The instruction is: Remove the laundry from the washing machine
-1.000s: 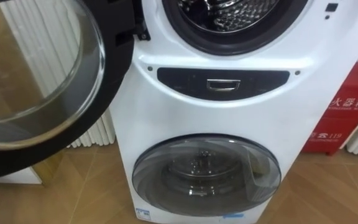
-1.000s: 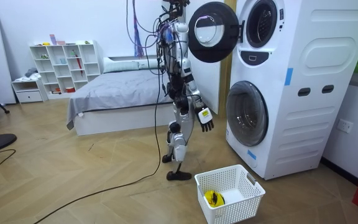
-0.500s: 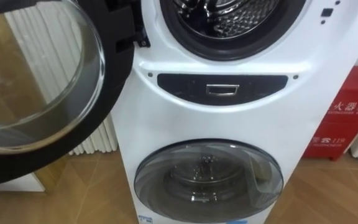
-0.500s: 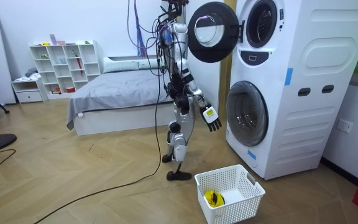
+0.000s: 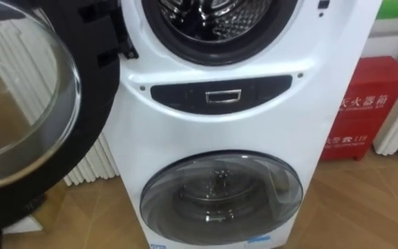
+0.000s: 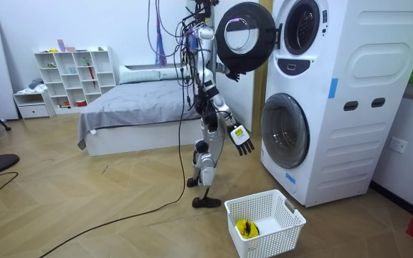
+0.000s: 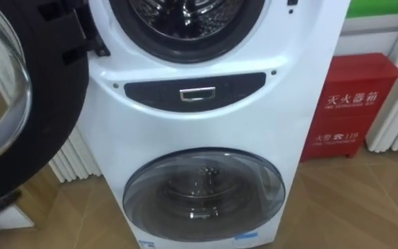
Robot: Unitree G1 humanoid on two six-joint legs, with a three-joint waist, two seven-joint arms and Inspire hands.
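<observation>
- A yellow garment (image 6: 247,228) lies inside the white basket (image 6: 274,240), against the wall nearest the robot. The basket sits on the wooden floor (image 6: 84,215) at about 5 o'clock from the robot's feet.
- The basket is just in front of the washing machine (image 6: 378,93), a tall white stacked unit at the robot's 12 o'clock.
- The upper drum (image 5: 206,17) is uncovered. The part that shows is its shiny perforated metal wall inside a dark ring.
- The upper door (image 5: 19,117), black-rimmed with a glass bowl, is swung wide open at 9 o'clock of the drum.
- A dark control panel (image 5: 220,95) with a small silver handle sits at 6 o'clock of the drum. Below it, also at 6 o'clock, is the lower door (image 5: 220,197), closed, with grey-tinted glass.
- A red box (image 5: 358,104) stands on the floor at 3 o'clock of the panel, beside the machine.
- The robot stands upright facing the machine, close to the open door.
- Its right hand (image 6: 242,140) hangs out in front at hip height with loose, straight fingers, holding nothing.
- Its left hand (image 6: 232,74) is raised to the door's lower rim, and its fingers are open.
- Behind the robot, at its 6 o'clock, are a grey bed (image 6: 135,107) and a white shelf (image 6: 74,75).
</observation>
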